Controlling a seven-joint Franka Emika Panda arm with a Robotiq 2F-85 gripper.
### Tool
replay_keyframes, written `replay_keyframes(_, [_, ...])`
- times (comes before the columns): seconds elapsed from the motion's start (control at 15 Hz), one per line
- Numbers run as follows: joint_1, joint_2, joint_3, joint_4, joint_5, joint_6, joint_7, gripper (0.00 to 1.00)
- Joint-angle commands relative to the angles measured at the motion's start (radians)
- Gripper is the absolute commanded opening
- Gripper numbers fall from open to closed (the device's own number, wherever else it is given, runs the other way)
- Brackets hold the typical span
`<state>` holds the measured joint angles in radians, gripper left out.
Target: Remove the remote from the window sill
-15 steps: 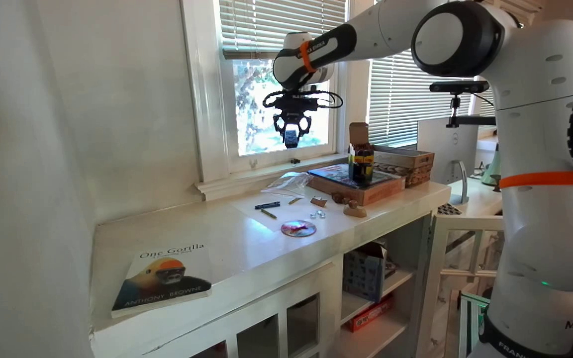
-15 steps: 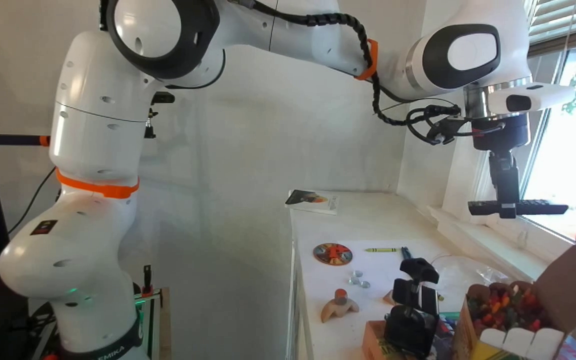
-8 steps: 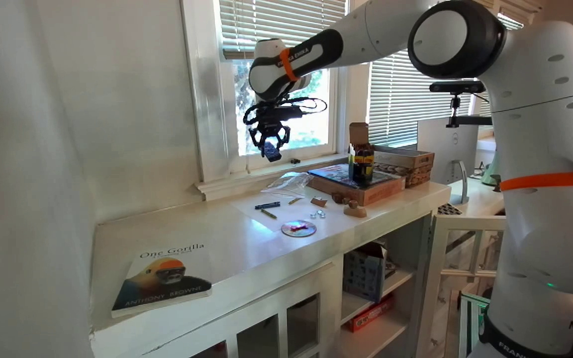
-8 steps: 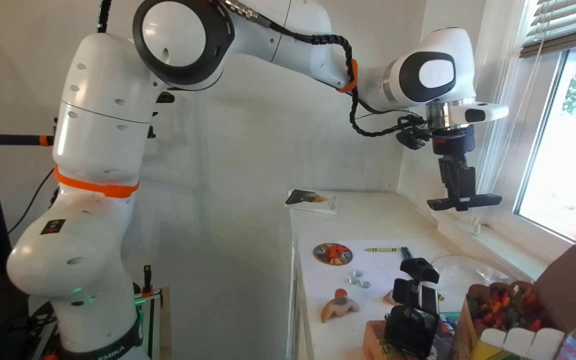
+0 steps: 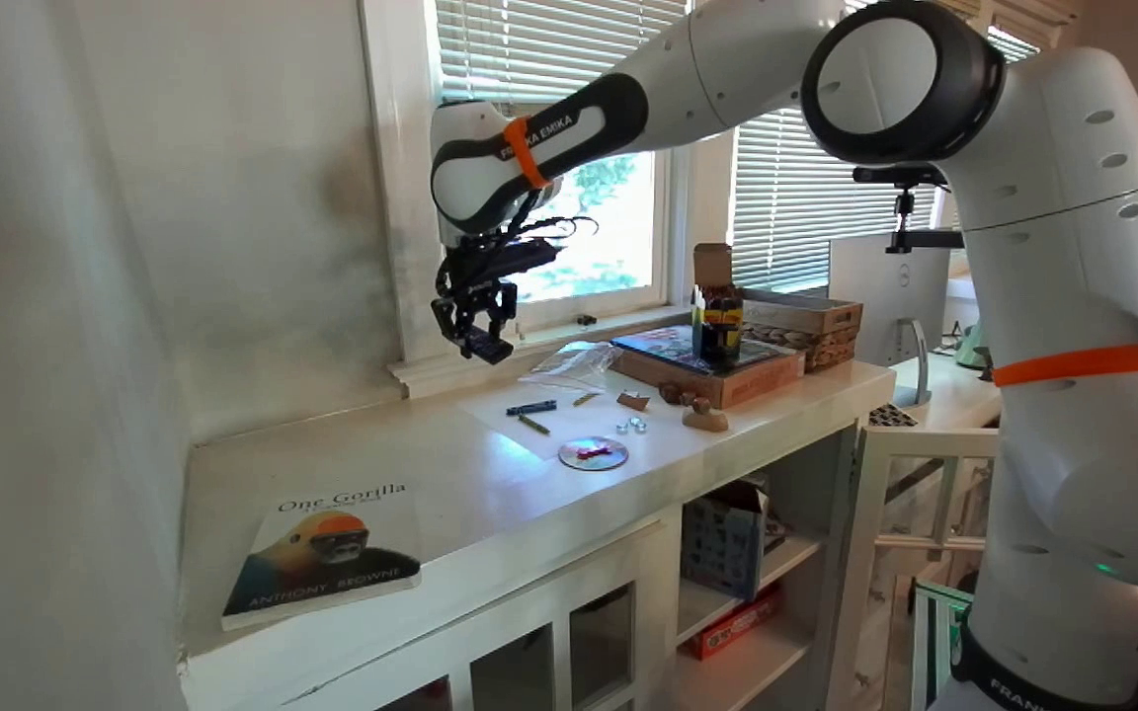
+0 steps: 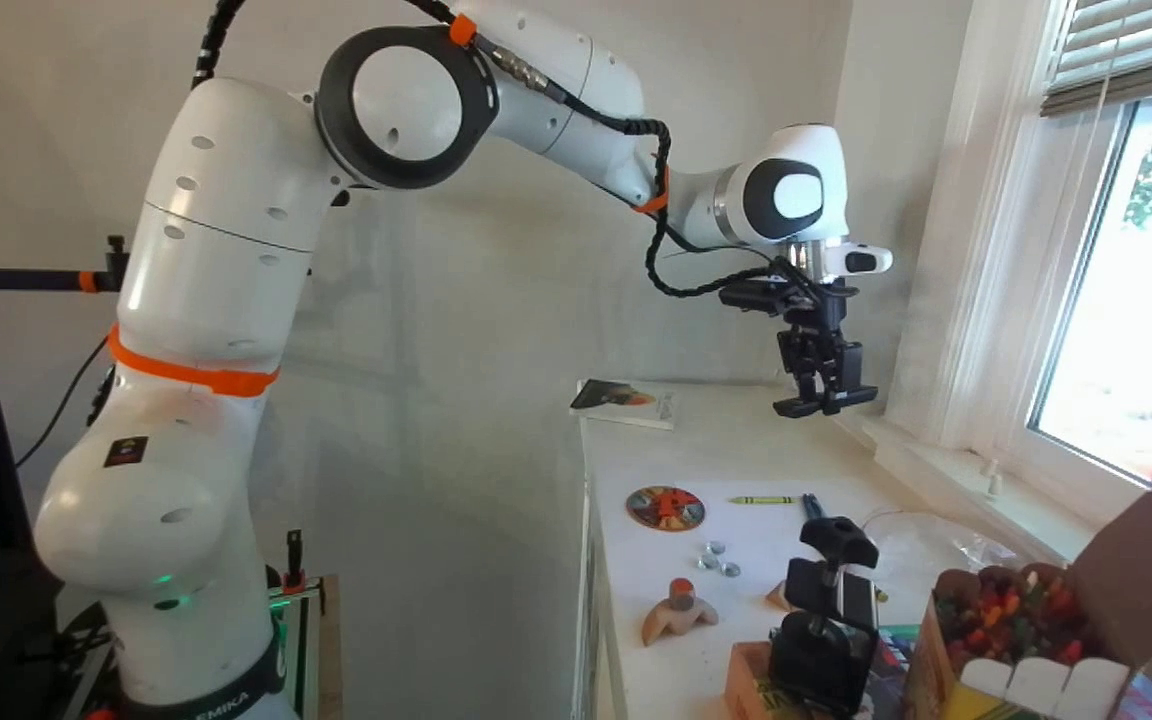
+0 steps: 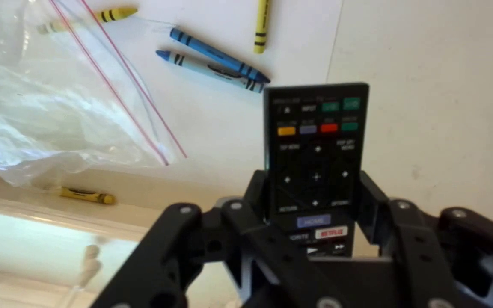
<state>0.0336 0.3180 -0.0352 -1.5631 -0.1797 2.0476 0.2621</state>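
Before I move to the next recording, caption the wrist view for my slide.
End effector gripping a black remote over a white countertop, crayons and a clear plastic bag below.

The arm (image 6: 236, 220) is glossy white, its rounded segments dotted with small grey ovals (image 6: 186, 183), its elbow showing a white disc (image 6: 407, 103) inside a thick black ring (image 6: 336, 105). Orange bands (image 5: 1097, 360) wrap it — one cutting across the "FRANKA EMIKA" lettering (image 5: 554, 130) on black trim (image 5: 628, 104) (partly hidden). A black ribbed cable (image 6: 662, 150) follows the forearm (image 6: 576, 140); the wrist collar (image 6: 808, 260) is silver, green lights (image 6: 164, 578) spot the lower body (image 6: 136, 520). The tool (image 7: 315, 192) is black — jointed fingers (image 7: 372, 205), pale round screw heads (image 7: 404, 205).
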Motion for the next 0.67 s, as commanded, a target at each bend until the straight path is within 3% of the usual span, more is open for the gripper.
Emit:
replay_keyframes(0.0, [-0.012,0.022,0.034,-0.040,0.039,0.063,-0.183,0.27])
replay_keyframes(0.33, [-0.034,0.058,0.102,-0.085,0.173,0.153,-0.425,0.27])
replay_keyframes(0.4, [-0.006,0.057,0.067,-0.060,0.113,0.115,-0.338,0.52])
replay_keyframes(0.6, [-0.011,0.068,0.085,-0.065,0.146,0.129,-0.391,0.52])
